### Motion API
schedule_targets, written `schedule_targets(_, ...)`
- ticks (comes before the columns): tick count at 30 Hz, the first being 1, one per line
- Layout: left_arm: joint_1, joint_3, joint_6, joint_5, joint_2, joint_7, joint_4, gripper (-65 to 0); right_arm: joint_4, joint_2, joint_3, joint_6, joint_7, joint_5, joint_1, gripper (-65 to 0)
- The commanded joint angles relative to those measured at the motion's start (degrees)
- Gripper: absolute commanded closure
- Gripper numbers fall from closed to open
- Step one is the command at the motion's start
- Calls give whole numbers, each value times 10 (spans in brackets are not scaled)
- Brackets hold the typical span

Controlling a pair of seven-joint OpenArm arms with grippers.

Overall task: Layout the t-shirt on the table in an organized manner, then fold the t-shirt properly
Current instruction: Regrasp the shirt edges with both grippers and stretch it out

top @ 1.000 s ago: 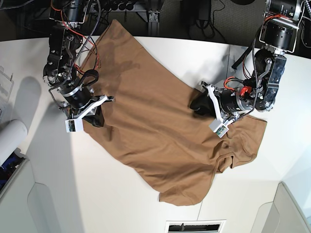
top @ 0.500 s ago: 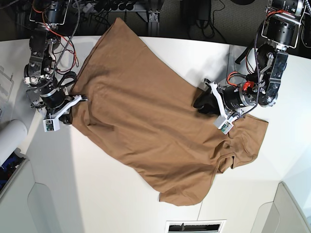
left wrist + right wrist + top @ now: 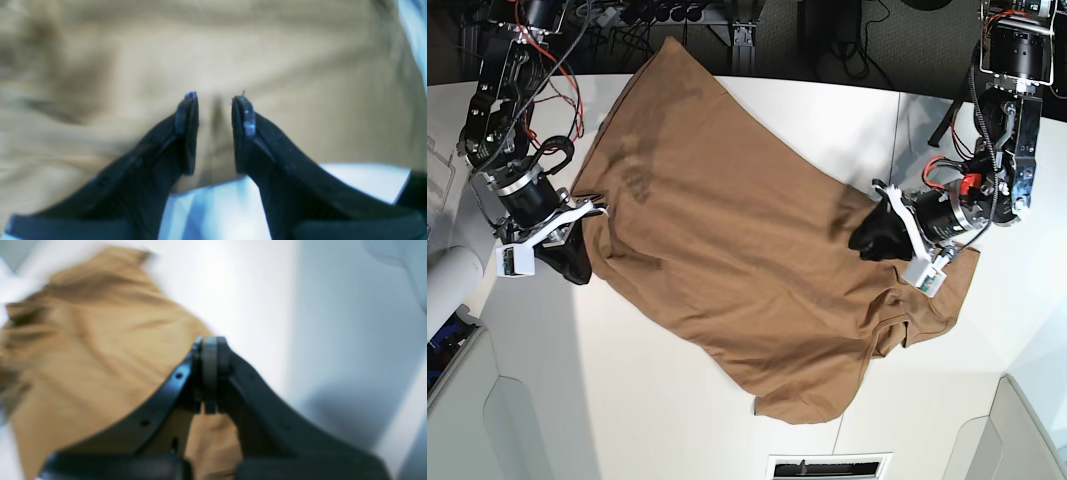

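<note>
The tan t-shirt (image 3: 727, 230) lies spread diagonally across the white table (image 3: 827, 110), its far corner hanging over the back edge. My right gripper (image 3: 577, 262) is at the shirt's left edge. In the right wrist view this gripper (image 3: 210, 373) has its pads closed, and tan cloth (image 3: 83, 356) runs under and between the fingers. My left gripper (image 3: 864, 238) rests over the shirt's right edge. In the left wrist view it (image 3: 215, 110) has its jaws a little apart, above creased cloth (image 3: 233, 50) and a strip of table (image 3: 213, 206).
A white roll (image 3: 447, 285) lies at the left edge. Grey-white bins stand at the near left (image 3: 467, 420) and near right (image 3: 1027, 430) corners. A vent slot (image 3: 827, 467) is at the front edge. Dark floor with cables lies behind the table.
My right gripper pulled the shirt's left edge outward to the left, then rose slightly. My left gripper moved to the right and up along the shirt's right edge.
</note>
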Motion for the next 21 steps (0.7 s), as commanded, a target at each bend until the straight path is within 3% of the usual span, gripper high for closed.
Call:
schedule_targets(1,-6,-20,-6,-17,-8,-10,13,-203,26,-1,0,3,1,20,-3,0)
schedule_targets(6,-2,-81,-6,-20,-17,-7,7,-293,63,-12,-22,7,-87,96,-43,0)
schedule_targets(9,11,-105,-3,-1,-25,-20,-16,-301,70,-12,-43,21,-130,130,-75,0)
schedule_targets(13,20,-125,-2,8,-31,-37,-64,-301,79,-11,-78,21,-174,132,-109,-262)
schedule_targets(15,21,-130,-2,8,-33,-48,-85,-301,87,-11,-93,21,-192,131,-126,-340)
schedule_targets(18,21,-135,-2,10,-33,-55,-105,-302,101,-5,-118,22,-203,129,-156,-349)
schedule_targets(21,21,-134,26,50,-33,-85,-113,-302,108,13,-150,22,-202,112,-182,-349)
